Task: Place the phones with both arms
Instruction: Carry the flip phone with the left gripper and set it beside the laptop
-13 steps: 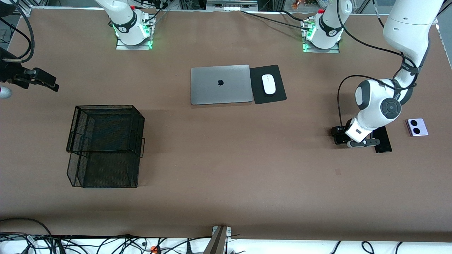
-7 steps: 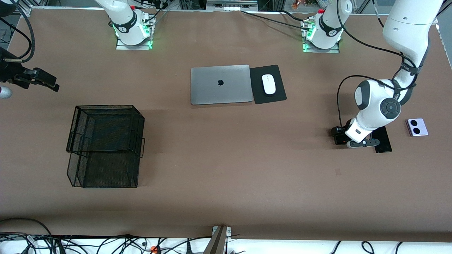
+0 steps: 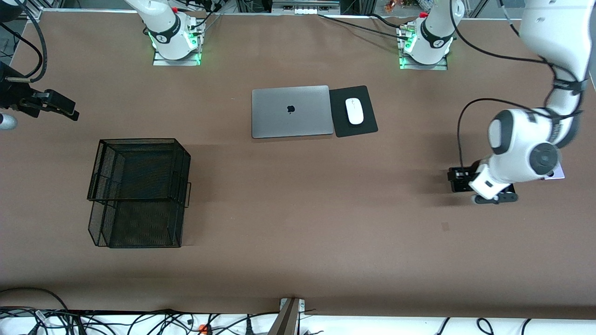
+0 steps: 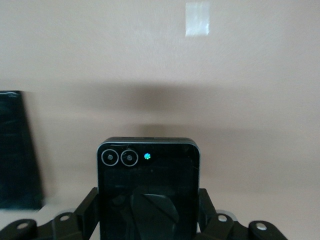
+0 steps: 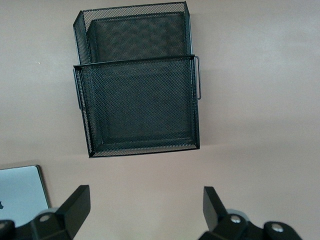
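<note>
My left gripper (image 4: 148, 202) is shut on the small square black flip phone (image 4: 148, 185), with a finger on each side, and holds it over the table. The long slim black slab (image 4: 17, 150) lies on the table beside it. In the front view the left arm's hand (image 3: 493, 193) covers both of these phones. Only a corner of the lavender-white phone (image 3: 557, 174) shows past the arm. My right gripper (image 3: 56, 106) hangs open and empty over the right arm's end of the table, its fingers (image 5: 75, 205) wide apart.
A black wire basket (image 3: 139, 190) stands toward the right arm's end of the table. A closed grey laptop (image 3: 292, 111) lies in the middle, farther from the front camera, beside a white mouse (image 3: 354, 111) on a black pad. A pale tape patch (image 4: 197, 18) marks the table.
The left arm has shifted toward its own end of the table with the flip phone. It now covers the slab and most of the lavender phone. The right arm has not moved.
</note>
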Controlling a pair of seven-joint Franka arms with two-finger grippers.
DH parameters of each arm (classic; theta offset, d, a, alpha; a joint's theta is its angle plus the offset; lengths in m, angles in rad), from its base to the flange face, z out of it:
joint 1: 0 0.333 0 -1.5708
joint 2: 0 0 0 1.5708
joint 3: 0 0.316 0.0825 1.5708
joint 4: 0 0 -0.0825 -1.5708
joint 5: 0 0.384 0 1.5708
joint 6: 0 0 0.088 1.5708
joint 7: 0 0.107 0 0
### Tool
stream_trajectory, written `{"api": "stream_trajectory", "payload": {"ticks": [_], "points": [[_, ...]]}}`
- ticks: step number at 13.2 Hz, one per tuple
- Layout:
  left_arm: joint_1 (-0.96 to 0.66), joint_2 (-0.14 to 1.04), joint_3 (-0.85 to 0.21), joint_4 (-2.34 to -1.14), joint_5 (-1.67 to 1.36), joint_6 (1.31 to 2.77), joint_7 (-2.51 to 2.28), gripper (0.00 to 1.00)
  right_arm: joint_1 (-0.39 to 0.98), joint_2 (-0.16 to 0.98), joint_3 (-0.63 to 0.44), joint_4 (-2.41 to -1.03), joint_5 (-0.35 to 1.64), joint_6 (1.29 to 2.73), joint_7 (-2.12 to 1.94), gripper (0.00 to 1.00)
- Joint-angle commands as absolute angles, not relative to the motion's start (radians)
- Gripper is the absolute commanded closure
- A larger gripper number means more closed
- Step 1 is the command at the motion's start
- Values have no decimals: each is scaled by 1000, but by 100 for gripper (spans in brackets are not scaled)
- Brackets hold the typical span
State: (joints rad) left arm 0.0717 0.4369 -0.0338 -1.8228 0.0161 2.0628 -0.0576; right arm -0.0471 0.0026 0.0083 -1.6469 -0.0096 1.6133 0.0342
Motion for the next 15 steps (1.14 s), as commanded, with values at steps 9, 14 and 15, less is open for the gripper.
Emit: {"api": "stream_trajectory", "payload": {"ticks": [9, 14, 15], "points": [[-322, 500, -35, -1483, -67, 1810, -338, 73, -54, -5, 12, -1646, -8, 1612, 34, 0], [-492, 673, -35, -1374, -121, 2014, -526, 72, -54, -6, 14, -1647, -8, 1605, 28, 0], [-520, 699, -35, -1374, -126, 2070, -569, 71, -54, -6, 14, -1647, -8, 1603, 28, 0]]}}
